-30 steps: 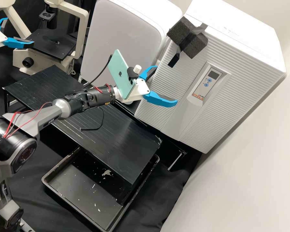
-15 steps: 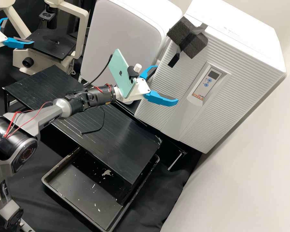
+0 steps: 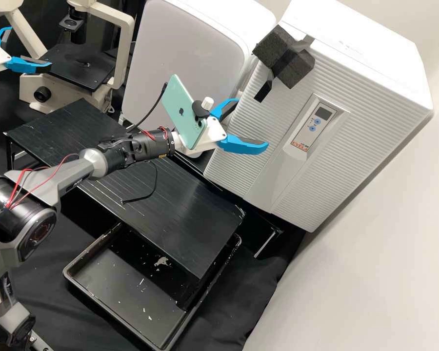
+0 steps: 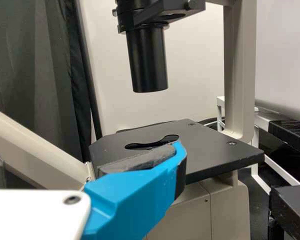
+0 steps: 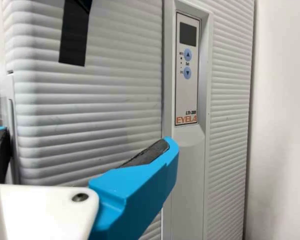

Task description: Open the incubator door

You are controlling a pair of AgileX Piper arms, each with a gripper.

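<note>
White incubator door point(image 3: 322, 165) looks shut, beyond worktop's point(image 3: 180, 209) right corner. Right claw point(image 3: 252, 123) wide beside door; left claw point(image 3: 30, 47) wide. Hook side edge point(image 5: 18, 115) squarely, swing slowly.

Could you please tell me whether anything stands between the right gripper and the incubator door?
The open right gripper hangs by the ribbed incubator door, nothing visible in between; the dark foam sits higher up.

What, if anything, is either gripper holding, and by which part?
Nothing: the right gripper is open at the incubator, the left gripper open by the microscope.
</note>
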